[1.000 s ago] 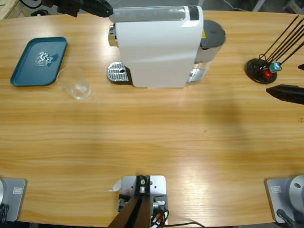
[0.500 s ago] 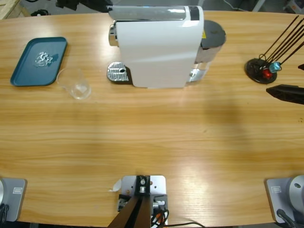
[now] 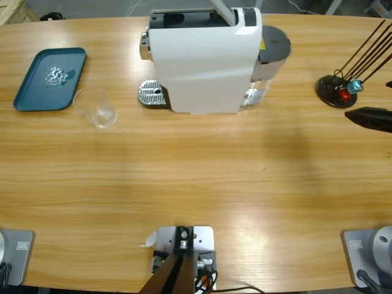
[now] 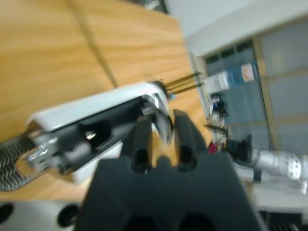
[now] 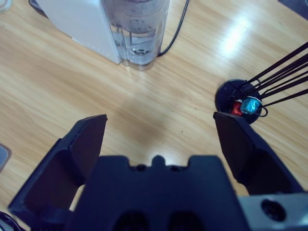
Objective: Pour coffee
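Coffee machine (image 3: 205, 61) lever (image 3: 222, 9) pinched in narrow left pincer (image 4: 161, 121); right pincer (image 5: 161, 120) gapes wide nearby.

High view looked straight down on the worktop (image 3: 196, 184), coffee machine (image 3: 205, 61) near the top edge. Left wrist view sat close above the left gripper (image 4: 161, 130), tilted, facing that machine's open top (image 4: 96, 130) just beyond the jaws. Right wrist view looked down past the right gripper (image 5: 163, 134); ahead lay the machine's water tank (image 5: 137, 29) and the black stand (image 5: 240, 103), both shared with the high view.
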`<state>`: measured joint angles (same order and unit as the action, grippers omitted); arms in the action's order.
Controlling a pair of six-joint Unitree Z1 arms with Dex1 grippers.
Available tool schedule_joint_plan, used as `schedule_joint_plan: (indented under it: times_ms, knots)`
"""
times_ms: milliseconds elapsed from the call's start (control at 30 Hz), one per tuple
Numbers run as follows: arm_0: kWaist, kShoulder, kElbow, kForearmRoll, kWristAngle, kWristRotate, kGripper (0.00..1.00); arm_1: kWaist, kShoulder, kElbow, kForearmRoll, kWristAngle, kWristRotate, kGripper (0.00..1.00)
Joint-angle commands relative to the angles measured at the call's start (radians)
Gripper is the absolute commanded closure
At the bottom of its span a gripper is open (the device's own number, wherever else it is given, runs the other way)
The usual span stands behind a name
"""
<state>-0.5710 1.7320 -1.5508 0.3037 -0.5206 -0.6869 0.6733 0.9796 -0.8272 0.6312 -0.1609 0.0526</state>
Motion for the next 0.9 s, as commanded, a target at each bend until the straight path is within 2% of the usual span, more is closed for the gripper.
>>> schedule_joint_plan:
  times_ms: [33, 133, 233, 300, 367, 433, 567, 700, 800, 900]
  knots:
    - [-0.087, 0.053, 0.003, -0.322, -0.202, 0.183, 0.027, -0.008, -0.053, 0.045, -0.019, 0.008, 0.012, 0.006]
    - [-0.136, 0.124, -0.030, -0.443, -0.276, 0.188, 0.039, -0.008, -0.056, 0.045, -0.023, 0.008, 0.013, 0.009]
    - [-0.171, 0.121, -0.024, -0.452, -0.239, 0.345, 0.015, -0.008, -0.050, 0.056, -0.058, 0.020, -0.007, 0.009]
    - [-0.173, 0.060, 0.057, -0.421, -0.176, 0.439, 0.018, -0.008, -0.075, 0.114, -0.135, 0.067, -0.019, 0.018]
    - [-0.173, -0.024, 0.154, -0.339, -0.087, 0.504, 0.018, -0.008, -0.101, 0.132, -0.155, 0.104, -0.014, 0.018]
    - [-0.173, -0.107, 0.245, -0.211, 0.019, 0.576, 0.028, -0.017, -0.090, 0.140, -0.178, 0.067, -0.009, 0.018]
    - [-0.238, -0.257, 0.379, 0.051, 0.304, 0.796, 0.101, -0.165, 0.040, 0.164, -0.265, -0.012, 0.005, 0.023]
    - [-0.251, -0.368, 0.448, 0.219, 0.505, 0.825, 0.101, -0.328, 0.249, 0.263, -0.465, -0.036, 0.024, 0.110]
    - [-0.207, -0.423, 0.499, 0.275, 0.544, 0.812, 0.096, -0.413, 0.285, 0.315, -0.549, -0.067, 0.024, 0.116]
    - [-0.151, -0.457, 0.560, 0.277, 0.541, 0.781, 0.096, -0.478, 0.314, 0.350, -0.637, -0.076, 0.024, 0.197]
